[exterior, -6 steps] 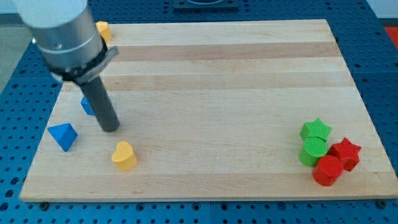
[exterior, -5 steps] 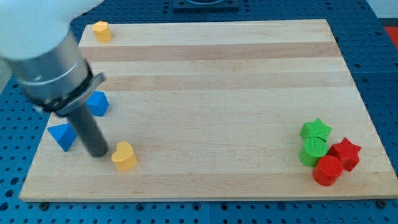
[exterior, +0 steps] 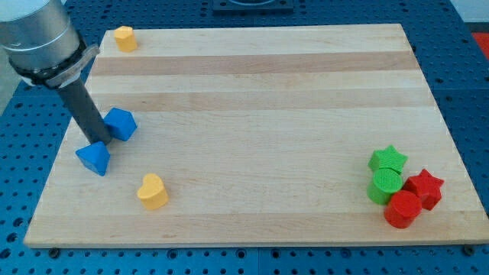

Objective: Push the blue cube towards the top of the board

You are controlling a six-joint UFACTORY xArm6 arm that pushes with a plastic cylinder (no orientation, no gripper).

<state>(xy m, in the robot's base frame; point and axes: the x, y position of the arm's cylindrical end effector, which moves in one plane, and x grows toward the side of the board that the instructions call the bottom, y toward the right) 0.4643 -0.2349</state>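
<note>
The blue cube (exterior: 121,124) sits on the wooden board (exterior: 252,114) at the view's left. My tip (exterior: 96,141) touches the board just left of and below the cube, against its left side. A blue triangular block (exterior: 94,158) lies right below the tip, touching or nearly touching it. The rod slants up to the view's upper left.
A yellow heart block (exterior: 153,191) lies below and right of the blue blocks. A small yellow block (exterior: 124,37) sits at the board's top left corner. At the right, near the bottom, a green star (exterior: 388,160), green cylinder (exterior: 384,184), red star (exterior: 425,189) and red cylinder (exterior: 402,209) cluster.
My tip has moved from beside the yellow heart up and left to the blue cube's left side. The blue triangular block has shifted right and slightly up. The cube is almost unmoved.
</note>
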